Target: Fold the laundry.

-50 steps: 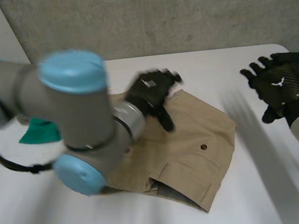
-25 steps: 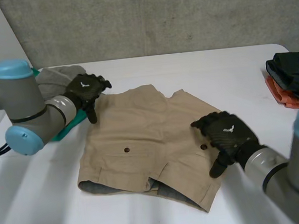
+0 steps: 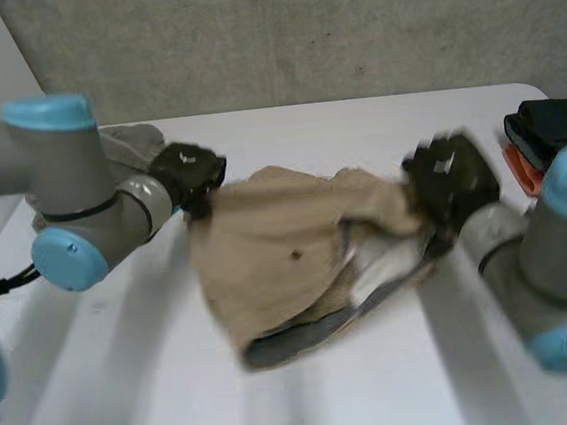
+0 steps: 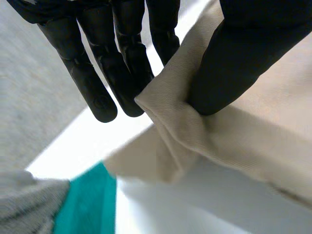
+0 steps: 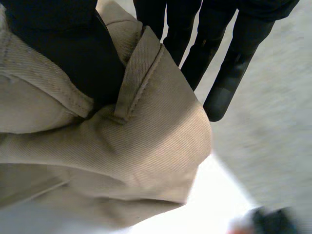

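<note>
Tan shorts [image 3: 278, 258] have lifted partly off the bench [image 3: 100, 391] centre. Left robot hand [image 3: 187, 173] pinches their 10 o'clock corner; right robot hand [image 3: 449, 178] is clamped on their 3 o'clock corner

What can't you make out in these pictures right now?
Head view: the right hand is motion-blurred, so its hold on the shorts is unreadable there.
Head view: the grey cloth is mostly behind the left arm.
Head view: the dark pile is cut off by the edge and the right arm.
Left wrist view: the teal cloth is cut off by the edge.
</note>
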`<control>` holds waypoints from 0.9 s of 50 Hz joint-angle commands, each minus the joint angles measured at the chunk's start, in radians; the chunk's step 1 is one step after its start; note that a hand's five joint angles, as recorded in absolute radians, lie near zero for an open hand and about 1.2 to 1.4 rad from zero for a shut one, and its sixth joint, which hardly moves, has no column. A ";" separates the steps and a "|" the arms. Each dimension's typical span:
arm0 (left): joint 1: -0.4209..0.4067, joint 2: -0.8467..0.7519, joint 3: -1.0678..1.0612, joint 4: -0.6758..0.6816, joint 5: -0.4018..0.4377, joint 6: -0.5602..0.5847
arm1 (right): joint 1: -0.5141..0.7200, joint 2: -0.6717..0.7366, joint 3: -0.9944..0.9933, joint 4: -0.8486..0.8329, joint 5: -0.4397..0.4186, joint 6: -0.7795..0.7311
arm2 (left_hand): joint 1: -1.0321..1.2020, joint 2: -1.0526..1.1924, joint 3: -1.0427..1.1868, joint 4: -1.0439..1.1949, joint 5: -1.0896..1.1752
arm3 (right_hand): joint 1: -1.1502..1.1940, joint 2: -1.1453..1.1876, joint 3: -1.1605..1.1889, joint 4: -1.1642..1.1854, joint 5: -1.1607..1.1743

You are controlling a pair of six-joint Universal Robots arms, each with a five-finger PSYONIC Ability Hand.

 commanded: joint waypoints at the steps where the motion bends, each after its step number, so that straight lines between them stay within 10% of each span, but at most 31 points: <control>1: -0.152 0.261 -0.196 0.039 -0.095 -0.244 | -0.054 0.021 -0.263 -0.012 -0.098 -0.105 | 0.238 0.202 0.208 0.199 0.263 | 0.295 0.228 0.248 0.203 0.258; 12: -0.439 0.235 -0.368 0.167 -0.282 -0.385 | -0.154 0.339 -0.487 -0.127 -0.474 -0.071 | 0.238 0.202 0.208 0.199 0.263 | 0.295 0.228 0.248 0.203 0.258; 13: -0.473 0.194 -0.363 0.185 -0.309 -0.385 | -0.156 0.357 -0.488 -0.129 -0.478 -0.069 | -0.087 -0.123 -0.117 -0.126 -0.062 | 0.295 0.228 0.248 0.203 0.258; 14: -0.484 0.180 -0.360 0.188 -0.319 -0.385 | -0.156 0.377 -0.488 -0.129 -0.478 -0.069 | -0.236 -0.272 -0.266 -0.275 -0.210 | 0.295 0.228 0.248 0.203 0.258; 18: -0.497 0.149 -0.334 0.190 -0.373 -0.384 | -0.191 0.393 -0.453 -0.120 -0.420 -0.069 | -0.653 -0.689 -0.684 -0.692 -0.628 | -0.927 -0.994 -0.974 -1.019 -0.964; 27: -0.372 0.313 -0.392 0.196 -0.417 -0.375 | -0.245 0.094 -0.272 -0.012 -0.153 0.154 | -0.845 -0.881 -0.875 -0.884 -0.819 | -0.927 -0.994 -0.974 -1.019 -0.964; 38: -0.240 0.399 -0.561 0.199 -0.275 -0.373 | -0.232 -0.271 -0.062 0.486 -0.149 0.248 | -0.801 -0.837 -0.831 -0.840 -0.776 | -0.927 -0.994 -0.974 -1.019 -0.964; 45: -0.269 0.338 -0.598 0.202 -0.198 -0.396 | -0.228 -0.287 0.155 0.494 -0.159 0.172 | -0.748 -0.784 -0.778 -0.787 -0.723 | -0.870 -0.936 -0.917 -0.962 -0.907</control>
